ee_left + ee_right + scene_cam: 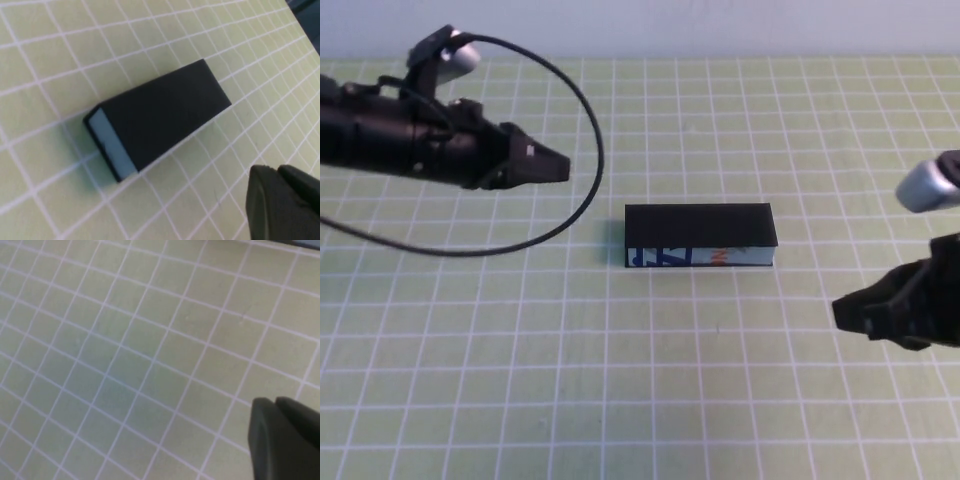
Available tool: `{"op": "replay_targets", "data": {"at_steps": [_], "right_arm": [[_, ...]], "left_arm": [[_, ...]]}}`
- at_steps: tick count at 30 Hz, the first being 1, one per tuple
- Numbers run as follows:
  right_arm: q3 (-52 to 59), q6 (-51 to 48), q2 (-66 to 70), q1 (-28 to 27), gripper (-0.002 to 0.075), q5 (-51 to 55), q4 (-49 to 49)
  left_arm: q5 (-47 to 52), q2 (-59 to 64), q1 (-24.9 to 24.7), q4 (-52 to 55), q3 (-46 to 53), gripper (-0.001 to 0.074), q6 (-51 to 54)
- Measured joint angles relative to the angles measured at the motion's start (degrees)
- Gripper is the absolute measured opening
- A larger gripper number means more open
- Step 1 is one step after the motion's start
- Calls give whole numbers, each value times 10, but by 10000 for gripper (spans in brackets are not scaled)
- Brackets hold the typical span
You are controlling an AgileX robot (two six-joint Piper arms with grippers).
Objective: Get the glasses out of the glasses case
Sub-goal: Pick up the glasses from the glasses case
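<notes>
The glasses case [700, 235] lies closed in the middle of the green grid mat, a long matte black box with a pale side printed blue and orange. It also shows in the left wrist view [157, 117], with a pale end face. The glasses are hidden. My left gripper [560, 166] hovers shut and empty to the case's upper left; its tip shows in its own view [272, 172]. My right gripper [842, 312] is shut and empty to the case's lower right; its own view [272, 405] shows mostly mat, with the case's edge at the top.
A black cable [582, 190] loops from the left arm through the air left of the case. The green grid mat [620, 400] covers the table, with a pale wall along the far edge.
</notes>
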Motion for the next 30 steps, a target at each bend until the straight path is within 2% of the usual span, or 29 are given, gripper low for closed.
{"op": "replay_targets", "data": {"at_steps": [4, 8, 11, 16, 18, 24, 26, 30], "right_arm": [[-55, 33, 53, 78, -17, -7, -71], [-97, 41, 99, 130, -17, -22, -132], [-123, 34, 130, 152, -17, -31, -167], [-159, -42, 178, 171, -17, -32, -188], [-173, -70, 192, 173, -17, -32, -190], [-221, -136, 234, 173, -3, -37, -199], [-235, -149, 247, 173, 22, -38, -199], [-247, -165, 270, 173, 120, -50, -209]], "left_arm": [[41, 115, -39, 16, -142, -4, -21], [105, 241, -72, 33, -316, -4, -61], [121, 337, -88, 51, -443, -4, -105], [128, 457, -110, 139, -639, -4, -192], [130, 477, -112, 154, -674, -4, -202], [137, 484, -115, 167, -691, -4, -198], [137, 487, -115, 167, -691, -4, -198], [138, 505, -115, 167, -691, -4, -198]]}}
